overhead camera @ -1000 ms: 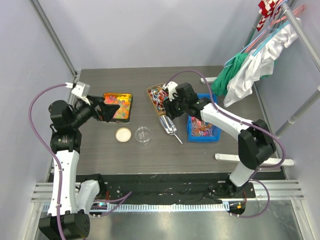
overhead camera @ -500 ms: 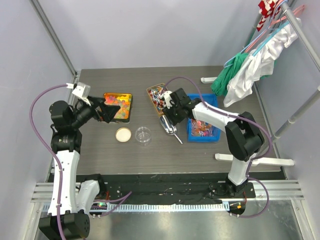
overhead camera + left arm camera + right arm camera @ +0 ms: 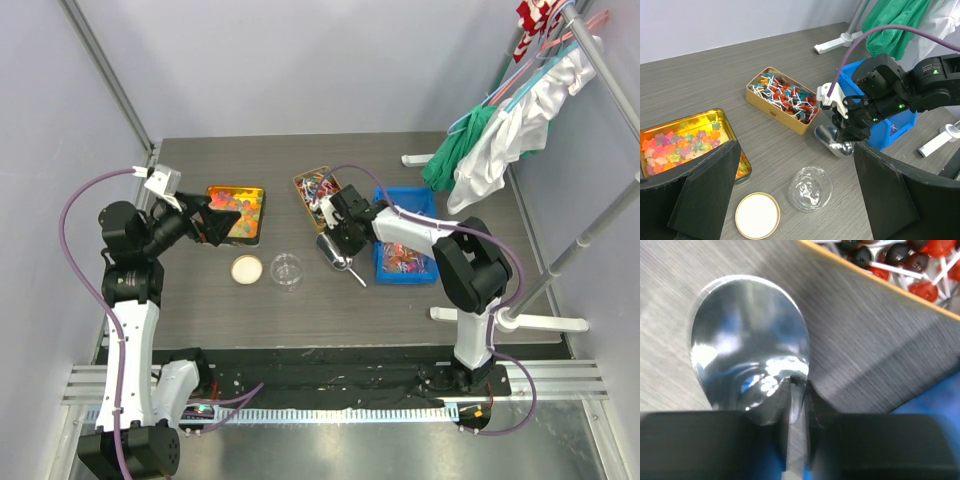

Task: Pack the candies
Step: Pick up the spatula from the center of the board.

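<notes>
L gripper (image 3: pixel 224 226): we note fingers spread wide, empty; over gold tin (image 3: pixel 262 200)
R gripper (image 3: pixel 797 415): clenched on scoop (image 3: pixel 747 340) handle
Candies (image 3: pixel 677 147): in gold tin; others in 2nd tin (image 3: pixel 775 113), blue bin (image 3: pixel 418 196)

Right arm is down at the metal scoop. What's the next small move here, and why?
Probably lift the scoop straight up a little. The right gripper looks pinched on its thin handle, while the bowl lies empty on the table beside the lollipop tin, so it has to clear the surface before any scooping.
</notes>
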You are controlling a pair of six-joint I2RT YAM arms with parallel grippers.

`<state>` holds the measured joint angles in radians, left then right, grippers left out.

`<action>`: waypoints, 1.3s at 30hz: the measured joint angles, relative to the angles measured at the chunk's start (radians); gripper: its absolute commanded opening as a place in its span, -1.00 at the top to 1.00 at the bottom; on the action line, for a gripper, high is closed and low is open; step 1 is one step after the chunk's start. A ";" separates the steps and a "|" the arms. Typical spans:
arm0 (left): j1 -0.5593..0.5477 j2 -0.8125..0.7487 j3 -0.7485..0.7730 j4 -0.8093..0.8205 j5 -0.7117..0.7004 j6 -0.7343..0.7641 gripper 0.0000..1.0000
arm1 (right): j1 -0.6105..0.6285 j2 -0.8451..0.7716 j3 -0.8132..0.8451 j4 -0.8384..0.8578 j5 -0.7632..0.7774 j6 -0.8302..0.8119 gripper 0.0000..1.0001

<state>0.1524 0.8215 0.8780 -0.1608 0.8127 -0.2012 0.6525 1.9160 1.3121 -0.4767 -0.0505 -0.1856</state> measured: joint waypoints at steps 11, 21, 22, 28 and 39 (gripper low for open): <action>0.000 0.004 -0.023 0.029 0.021 -0.008 -1.00 | 0.029 -0.034 0.029 -0.053 0.010 -0.036 0.98; -0.003 0.042 -0.108 0.175 0.166 -0.114 -1.00 | 0.182 -0.278 0.077 -0.079 0.159 -0.150 0.98; -0.006 0.046 -0.116 0.196 0.178 -0.129 -1.00 | 0.206 -0.296 0.077 -0.075 0.183 -0.163 0.98; -0.039 0.089 -0.135 0.254 0.213 -0.170 -0.94 | 0.356 -0.349 0.077 -0.039 0.343 -0.265 0.98; -0.078 0.156 -0.141 0.283 0.246 -0.185 -0.81 | 0.435 -0.338 0.077 0.025 0.552 -0.378 0.98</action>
<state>0.0742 0.9775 0.7372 0.1219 1.0592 -0.3866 1.0870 1.5780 1.3891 -0.4515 0.5018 -0.5640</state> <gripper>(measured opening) 0.920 0.033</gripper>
